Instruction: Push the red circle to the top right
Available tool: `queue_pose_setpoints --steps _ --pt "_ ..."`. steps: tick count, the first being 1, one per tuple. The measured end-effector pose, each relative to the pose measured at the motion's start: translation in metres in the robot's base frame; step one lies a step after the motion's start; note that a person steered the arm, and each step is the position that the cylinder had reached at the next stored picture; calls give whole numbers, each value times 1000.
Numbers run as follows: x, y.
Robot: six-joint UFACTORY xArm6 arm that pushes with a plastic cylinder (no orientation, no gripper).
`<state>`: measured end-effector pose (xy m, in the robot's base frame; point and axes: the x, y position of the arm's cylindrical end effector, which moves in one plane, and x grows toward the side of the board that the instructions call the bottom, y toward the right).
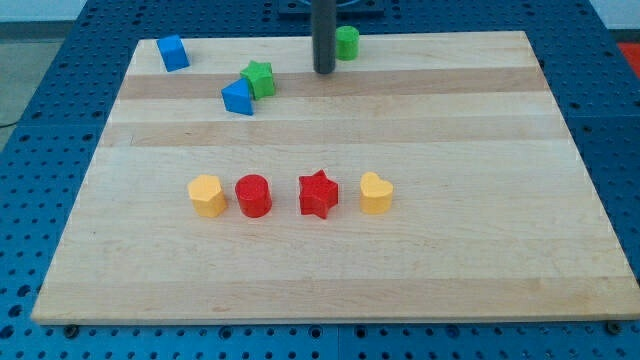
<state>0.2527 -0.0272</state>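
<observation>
The arm carries no claw, only a rod that holds nothing; my tip point(325, 71) rests at 12 o'clock on the table point(480, 260), just beside the green block point(347, 42). The red circle point(254, 195) stands untouched, left of centre, between the yellow block point(207, 195) and the red star point(318, 193); I judge the approach is the step in hand; next my tip should come around to its 7 o'clock side, then push toward 1 o'clock.

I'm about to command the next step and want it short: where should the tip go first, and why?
Probably bring my tip down the view to the lower left of the red circle. It now sits near the board's top edge beside the green block, far from the circle, which lies between the yellow block and the red star. Pushing toward the top right needs contact from the opposite side.
</observation>
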Motion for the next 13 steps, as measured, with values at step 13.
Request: queue_pose_setpoints --steps 13 --pt "85 -206"
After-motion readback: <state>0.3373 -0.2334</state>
